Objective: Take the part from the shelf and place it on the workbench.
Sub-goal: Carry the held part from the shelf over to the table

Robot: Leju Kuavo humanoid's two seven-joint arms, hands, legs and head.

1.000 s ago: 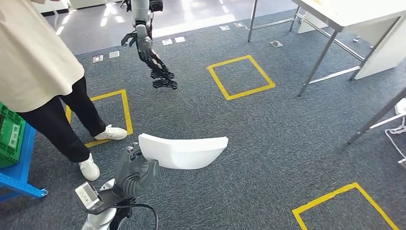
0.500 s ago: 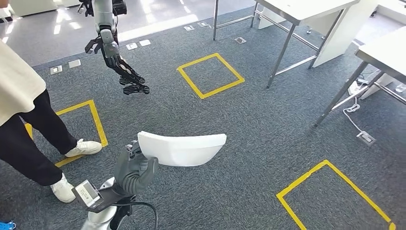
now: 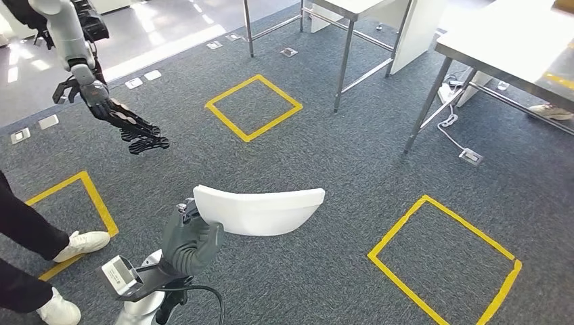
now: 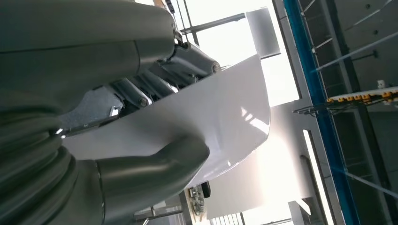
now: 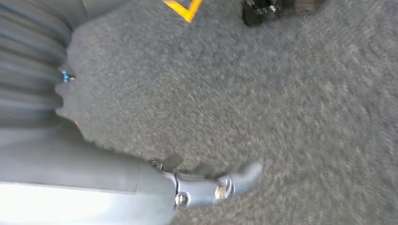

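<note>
A white curved part (image 3: 260, 211) hangs level over the grey carpet, and my left hand (image 3: 191, 245) grips its left end. In the left wrist view the thumb (image 4: 155, 168) presses under the white part (image 4: 220, 112) while the fingers clamp its other face. A light-topped workbench (image 3: 501, 40) on metal legs stands at the upper right, well away from the part. My right hand (image 5: 206, 187) hangs over bare carpet with its fingers stretched out and nothing in it; the picture is blurred.
Another robot's arm (image 3: 101, 101) reaches in at the upper left with its dark hand (image 3: 142, 139) spread. A person's legs and white shoes (image 3: 81, 244) stand at the left edge. Yellow tape squares (image 3: 254, 107) (image 3: 447, 264) mark the carpet. A cable and floor socket (image 3: 470, 157) lie under the bench.
The camera has turned to the right: the person and green crate slid off to the left, and the workbench came in at the right. The part stays in my left hand.
</note>
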